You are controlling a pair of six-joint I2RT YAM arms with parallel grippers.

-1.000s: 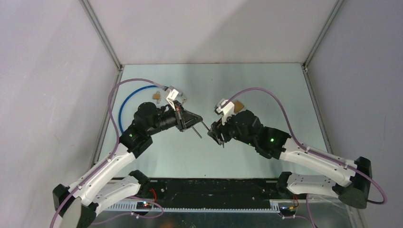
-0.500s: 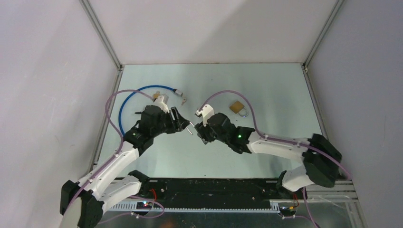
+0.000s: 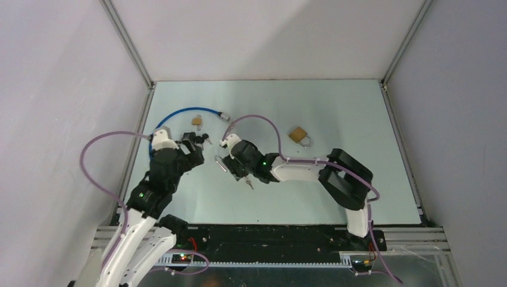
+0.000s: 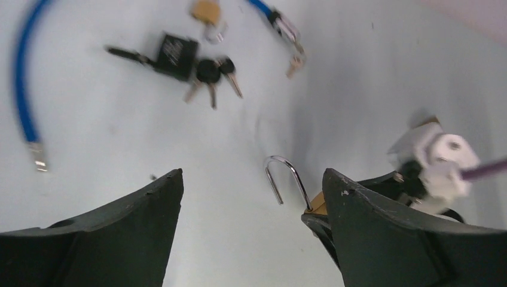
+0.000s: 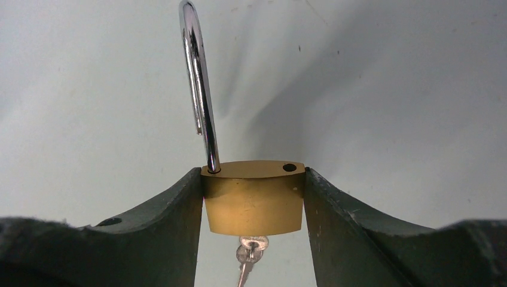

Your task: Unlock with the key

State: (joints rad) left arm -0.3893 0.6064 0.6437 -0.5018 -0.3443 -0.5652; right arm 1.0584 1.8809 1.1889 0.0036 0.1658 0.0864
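Our right hand (image 5: 253,179) grips the padlock (image 5: 254,206), its shackle (image 5: 200,89) open. The key (image 5: 248,258) below the padlock is cut off. Our left hand (image 4: 252,179), near the padlock, is released.

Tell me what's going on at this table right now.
The right claw grips a brass padlock by its body, with a key in the keyhole and the shackle swung open, so it looks unlocked. The left claw is open and empty, hovering over the table near a bunch of keys.
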